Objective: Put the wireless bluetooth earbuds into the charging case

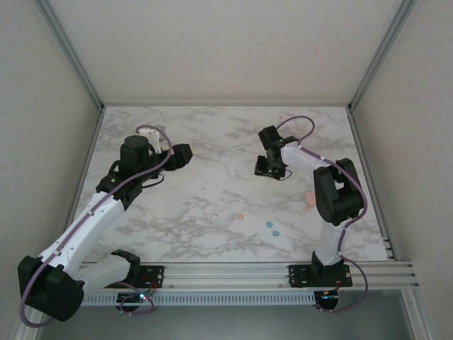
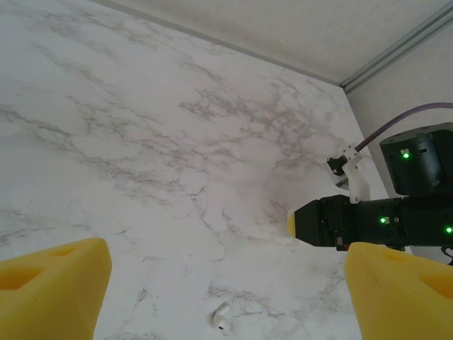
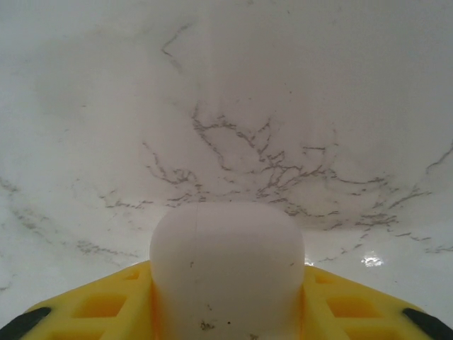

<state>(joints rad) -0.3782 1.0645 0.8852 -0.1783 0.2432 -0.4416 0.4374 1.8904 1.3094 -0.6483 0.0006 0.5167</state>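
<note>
Left gripper [image 1: 184, 155] hangs over the left half of the table [image 1: 212, 134] with its yellow fingers [image 2: 53, 283] spread wide and nothing between them. Over on the right, the right gripper [image 1: 270, 167] has its fingers [image 3: 99, 304] pinched on a white case [image 3: 226, 255], rounded end facing the wrist camera.

Now the earbuds, all loose on the marble toward the near edge. There are two white earbuds [image 1: 214, 216], a pink-orange earbud [image 1: 240, 217] just right of them, and a teal pair [image 1: 272, 228] further right. A pink case [image 1: 309, 200] sits by the right edge, partly behind the right arm.

Here's what matters. In the left wrist view one white earbud [image 2: 221, 316] lies on the table below and ahead of the open fingers, roughly centred in the gap. Its long axis slants across that gap. The white pair sits about midway between the two grippers, but the left one is free, so the pick looks like its job: drop down, and maybe turn the wrist to square up.

Hard to read: I can't tell whether the white case is open or where its lid sits, only a faint seam shows. From above the earbuds are mere specks, so which way they lie is unclear there
</note>
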